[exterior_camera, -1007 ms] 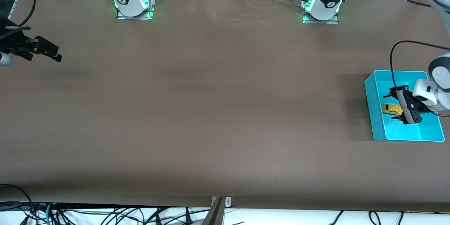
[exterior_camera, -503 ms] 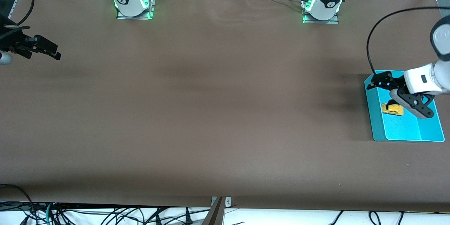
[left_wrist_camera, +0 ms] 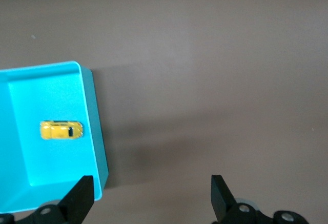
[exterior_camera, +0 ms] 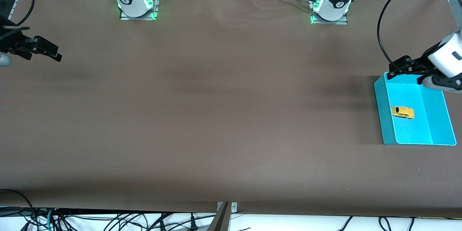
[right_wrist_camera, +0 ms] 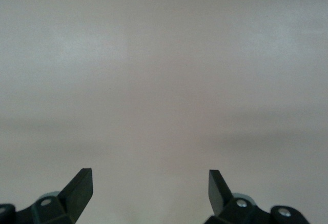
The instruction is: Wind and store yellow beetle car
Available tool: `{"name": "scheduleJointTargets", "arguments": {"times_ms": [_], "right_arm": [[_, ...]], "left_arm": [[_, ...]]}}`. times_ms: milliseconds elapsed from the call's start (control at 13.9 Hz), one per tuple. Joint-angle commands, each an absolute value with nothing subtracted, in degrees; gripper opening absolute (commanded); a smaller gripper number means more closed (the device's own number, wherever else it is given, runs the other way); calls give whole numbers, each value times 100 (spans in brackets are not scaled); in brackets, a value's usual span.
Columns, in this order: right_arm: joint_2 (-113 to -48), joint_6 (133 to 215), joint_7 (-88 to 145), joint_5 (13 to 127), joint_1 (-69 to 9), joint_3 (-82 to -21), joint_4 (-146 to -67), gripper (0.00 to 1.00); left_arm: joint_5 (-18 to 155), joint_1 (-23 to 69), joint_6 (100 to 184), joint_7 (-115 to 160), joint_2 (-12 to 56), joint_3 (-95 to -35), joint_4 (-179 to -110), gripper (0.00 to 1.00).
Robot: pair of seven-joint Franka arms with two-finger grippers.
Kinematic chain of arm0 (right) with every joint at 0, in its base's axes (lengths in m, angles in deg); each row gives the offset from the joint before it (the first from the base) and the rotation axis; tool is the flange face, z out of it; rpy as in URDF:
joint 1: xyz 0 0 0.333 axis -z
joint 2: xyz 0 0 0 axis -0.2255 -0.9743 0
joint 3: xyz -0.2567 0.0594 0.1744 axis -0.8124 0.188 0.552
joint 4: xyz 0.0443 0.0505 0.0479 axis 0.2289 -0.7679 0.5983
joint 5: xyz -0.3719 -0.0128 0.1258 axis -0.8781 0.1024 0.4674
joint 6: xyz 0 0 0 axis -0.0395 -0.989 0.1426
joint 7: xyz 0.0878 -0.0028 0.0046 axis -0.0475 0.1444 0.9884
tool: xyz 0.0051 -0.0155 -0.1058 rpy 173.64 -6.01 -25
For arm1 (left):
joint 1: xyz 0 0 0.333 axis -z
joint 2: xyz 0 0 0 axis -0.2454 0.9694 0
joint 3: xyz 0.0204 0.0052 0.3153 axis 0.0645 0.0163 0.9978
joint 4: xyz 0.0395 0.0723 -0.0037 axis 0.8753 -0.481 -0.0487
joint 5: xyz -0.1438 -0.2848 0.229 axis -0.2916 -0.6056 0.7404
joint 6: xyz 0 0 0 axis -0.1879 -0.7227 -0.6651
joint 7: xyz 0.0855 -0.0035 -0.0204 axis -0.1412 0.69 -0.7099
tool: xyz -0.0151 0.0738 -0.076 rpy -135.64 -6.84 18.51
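Observation:
The yellow beetle car (exterior_camera: 402,112) lies on the floor of the cyan bin (exterior_camera: 382,115), at the left arm's end of the table. It also shows in the left wrist view (left_wrist_camera: 61,130), inside the bin (left_wrist_camera: 97,131). My left gripper (exterior_camera: 404,68) is open and empty, up in the air over the bin's rim that is farther from the front camera. In its wrist view the left gripper (left_wrist_camera: 151,185) has one finger over the bin's corner and one over bare table. My right gripper (exterior_camera: 50,52) is open and empty and waits at the right arm's end of the table; its wrist view (right_wrist_camera: 148,178) shows only table.
A black cable (exterior_camera: 382,32) loops from the left arm above the bin. The two arm bases (exterior_camera: 137,3) (exterior_camera: 330,5) stand along the table's edge farthest from the front camera. The brown table (exterior_camera: 231,115) stretches between the bin and the right gripper.
My left gripper has risen out of the bin and moved away from the car toward the bin's farther rim. The car stays where it lay. The right arm has hardly moved.

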State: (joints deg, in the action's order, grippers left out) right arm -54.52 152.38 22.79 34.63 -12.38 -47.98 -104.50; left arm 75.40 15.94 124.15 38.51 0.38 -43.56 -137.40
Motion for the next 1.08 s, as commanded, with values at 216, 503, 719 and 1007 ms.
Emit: {"name": "scheduleJointTargets", "arguments": {"times_ms": [216,503,719,1007], "right_arm": [[-5377,15176,2370,3410,-1215,-4796,-10472,100],[-5377,15176,2370,3410,-1215,-4796,-10472,100],[-5386,15185,2370,3410,-1215,-4796,-10472,100],[-5386,15176,2370,3410,-1215,-4796,-10472,100]], "left_arm": [[7492,1614,11801,3590,-127,-4355,-13564,100],[7535,1623,11474,2851,-214,-4486,-13572,100],[7518,1552,11439,2947,-153,-4531,-13573,100],[7526,1544,11439,2982,-136,-4531,-13564,100]]}}
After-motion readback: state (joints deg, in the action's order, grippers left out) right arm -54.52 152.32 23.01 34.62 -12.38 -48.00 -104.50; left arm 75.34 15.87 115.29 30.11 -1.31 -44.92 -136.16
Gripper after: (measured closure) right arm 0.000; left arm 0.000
